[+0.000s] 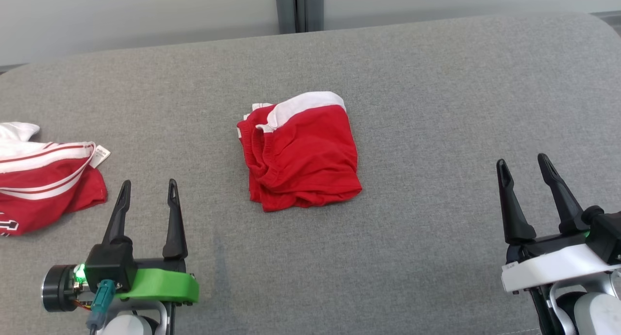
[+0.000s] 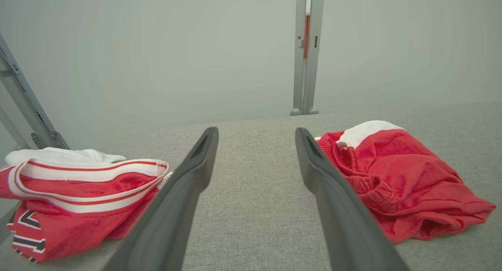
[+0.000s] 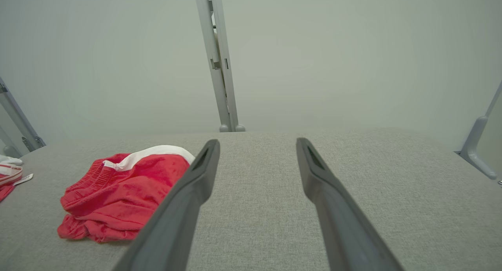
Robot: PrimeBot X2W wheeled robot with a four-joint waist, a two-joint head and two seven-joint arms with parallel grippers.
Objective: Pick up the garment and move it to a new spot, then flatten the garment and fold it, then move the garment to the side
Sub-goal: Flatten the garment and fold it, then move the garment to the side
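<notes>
Red garment (image 1: 303, 155) with a white band lies on the grey table (image 1: 436, 107), straight in front of the post (image 1: 299, 7) on the robot's side of it, well apart from it. It sits in a compact, roughly square bundle, several layers deep, edges rumpled, waistband turned to the left. Left gripper (image 1: 149, 182): released, 2 fingers spread, nothing between them, nearer the robot than the garment and off to the left of the post's line. Right gripper (image 1: 522, 159): likewise released and empty, off to the right of that line and farther out than the left one. Neither touches cloth; bare table shows between each pair of fingers in the wrist views. A 2nd garment (image 1: 43, 180), red with white stripes and a tag, lies heaped far left of the post's line at the table's edge. Judgement on progress: the bundle reads as already folded, if loosely, so the pick-up, flattening and folding look done. 1 step seems left: carrying it to the side, since it sits dead centre on the post's line. Cannot rule out that this is a crumpled start instead; the layers are too bunched to count folds.
</notes>
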